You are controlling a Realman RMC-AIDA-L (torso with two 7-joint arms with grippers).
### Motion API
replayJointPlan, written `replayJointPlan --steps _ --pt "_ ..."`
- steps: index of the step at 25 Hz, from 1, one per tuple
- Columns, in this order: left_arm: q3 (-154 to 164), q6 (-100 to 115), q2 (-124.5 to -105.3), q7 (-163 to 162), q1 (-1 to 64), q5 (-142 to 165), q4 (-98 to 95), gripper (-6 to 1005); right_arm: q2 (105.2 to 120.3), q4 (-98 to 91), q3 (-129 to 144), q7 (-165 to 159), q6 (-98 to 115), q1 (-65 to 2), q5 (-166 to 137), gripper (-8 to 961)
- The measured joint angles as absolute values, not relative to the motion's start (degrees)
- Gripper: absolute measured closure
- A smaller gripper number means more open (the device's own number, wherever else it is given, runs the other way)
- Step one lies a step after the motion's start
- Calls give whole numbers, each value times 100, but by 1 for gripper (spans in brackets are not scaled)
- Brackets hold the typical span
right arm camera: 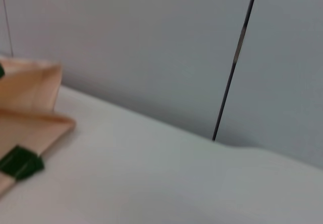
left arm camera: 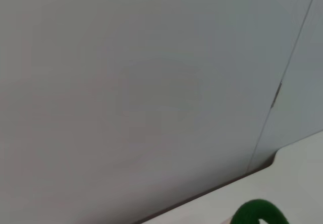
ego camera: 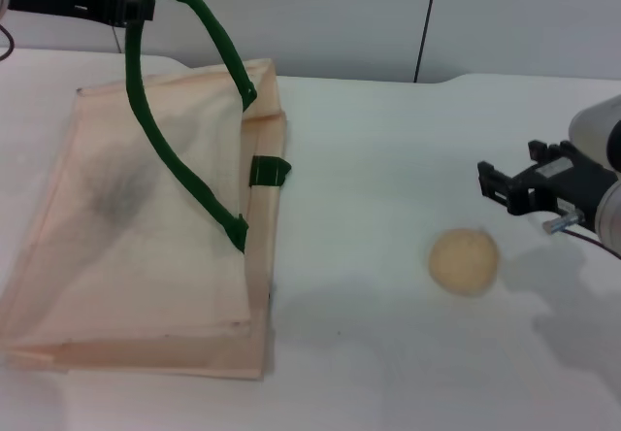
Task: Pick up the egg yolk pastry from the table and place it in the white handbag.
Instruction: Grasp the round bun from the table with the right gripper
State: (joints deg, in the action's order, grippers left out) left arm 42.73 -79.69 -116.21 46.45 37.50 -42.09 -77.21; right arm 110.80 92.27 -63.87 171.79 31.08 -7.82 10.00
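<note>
Head view: the pastry [ego camera: 464,262] is sitting on the bench [ego camera: 388,353] at lower right, looking soft and crumbly, best pinched gently across its middle. The right gripper [ego camera: 497,190] is hovering just beyond it, released. Further left, the left gripper [ego camera: 136,9] is grasping the bag's [ego camera: 146,227] handle [ego camera: 184,111] at upper left.

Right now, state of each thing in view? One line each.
egg yolk pastry: on the table, untouched, outside the bag.
white handbag: lying on the table, mouth side lifted.
green handle: raised, held up by the left gripper.
right gripper: open, empty, above the table beside the pastry.
</note>
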Motion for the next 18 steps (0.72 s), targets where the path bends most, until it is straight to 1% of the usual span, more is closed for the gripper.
replayJointPlan --steps 3,5,11,16,18 --pt "4272 -8044 -11623 4644 3738 -4283 -7847 879 11064 9318 -6290 17180 3473 -810 1023 265" --pt "4271 -8075 -11623 4648 3728 -4324 -7918 879 11026 9431 -6233 17181 3668 -807 1049 296" --pt "4256 -8082 -11608 4660 3718 -4302 -7953 879 10748 9724 -6046 17191 4059 -809 1627 286" --pt "4254 -8067 -11608 4663 3718 -4282 -7954 880 10645 10092 -5805 17192 4326 -920 1822 277" --pt "4254 -8061 -11609 4662 3717 -4276 -7954 880 10640 10097 -5756 17192 4419 -1014 1916 208"
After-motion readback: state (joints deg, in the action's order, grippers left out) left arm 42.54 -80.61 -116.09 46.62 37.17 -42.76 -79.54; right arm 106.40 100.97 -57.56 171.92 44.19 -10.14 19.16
